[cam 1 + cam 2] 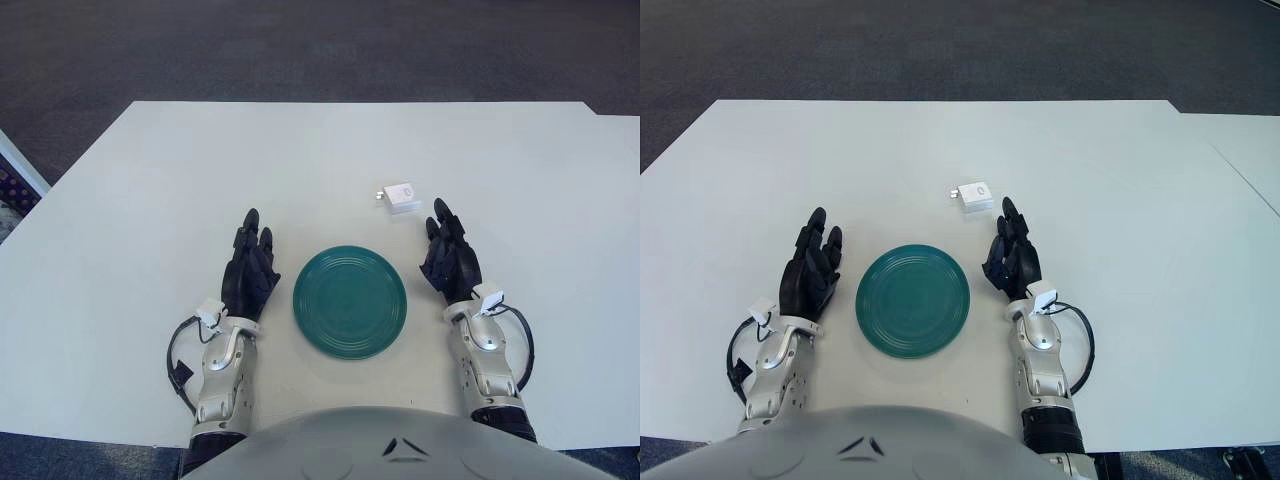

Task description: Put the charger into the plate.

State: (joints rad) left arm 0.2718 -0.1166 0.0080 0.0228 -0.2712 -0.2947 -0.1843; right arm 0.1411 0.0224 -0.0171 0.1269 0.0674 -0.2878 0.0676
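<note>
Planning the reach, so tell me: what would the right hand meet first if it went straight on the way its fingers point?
Likely the charger, just beyond the right hand; height unclear.

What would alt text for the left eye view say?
A small white charger lies on a white table, just beyond the open right hand. A teal plate sits empty between that hand and the open left hand.
</note>
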